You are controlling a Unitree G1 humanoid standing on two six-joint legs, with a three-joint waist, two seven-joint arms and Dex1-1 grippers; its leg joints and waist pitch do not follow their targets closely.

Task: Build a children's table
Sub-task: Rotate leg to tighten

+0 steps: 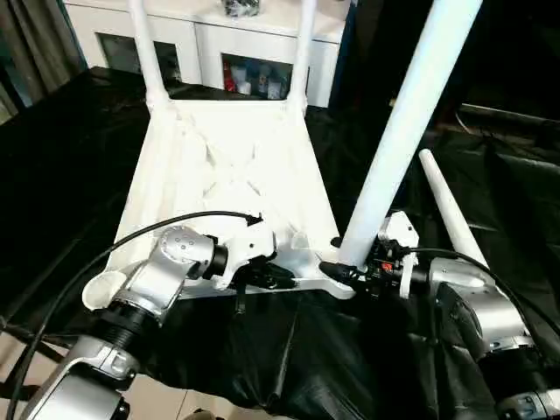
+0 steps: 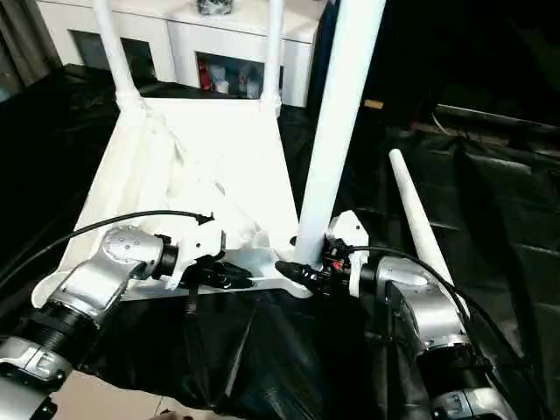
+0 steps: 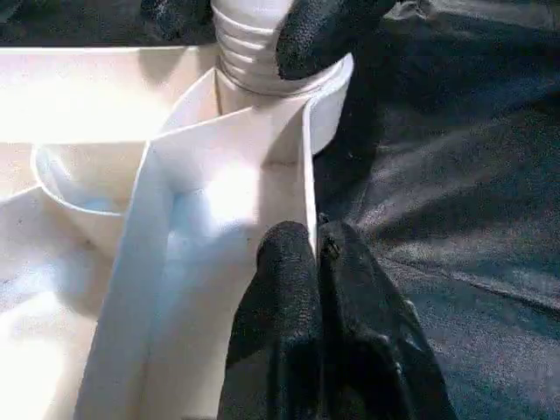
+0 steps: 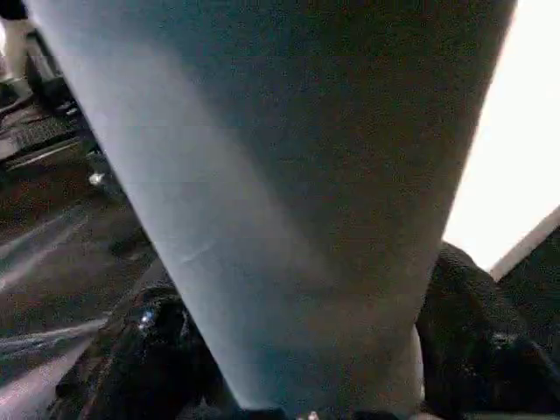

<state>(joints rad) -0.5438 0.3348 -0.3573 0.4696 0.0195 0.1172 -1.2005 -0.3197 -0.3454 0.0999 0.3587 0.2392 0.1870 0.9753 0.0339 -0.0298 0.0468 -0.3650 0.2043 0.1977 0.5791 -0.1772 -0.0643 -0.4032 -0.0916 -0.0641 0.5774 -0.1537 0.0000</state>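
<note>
A: Quick pass. Tabletop (image 1: 232, 175) lies underside up on the black cloth (image 1: 262, 367), ribs showing. Two legs (image 1: 144, 48) already stand in the far corner sockets.

B: And the near side?

A: Third leg (image 1: 402, 131) stands in the near right socket, tilted toward the right. Right gripper (image 1: 354, 269) has a black finger on each side of its base, jaws closed around it as far as I can see. Fourth leg (image 1: 451, 210) lies loose on the cloth, just right of the tabletop, well clear of both arms.

B: Left gripper?

A: Left gripper (image 1: 267, 276) sits on the near edge wall, jaws together, pinched on the thin rim. Fingertips (image 3: 289, 262) show it clearly in the wrist view, with the leg's ribbed end in the socket (image 3: 328, 96) right beyond them.

B: Risks?

A: My guess: the leg isn't square to the socket, so twisting or pushing now could cross-seat it or jam it. If the left pinch slips off that thin wall, the tabletop may skid on the slick cloth. Also the near left socket (image 1: 103, 287) hangs near the table edge, so a shove toward the robot could tip the whole piece off.
</note>
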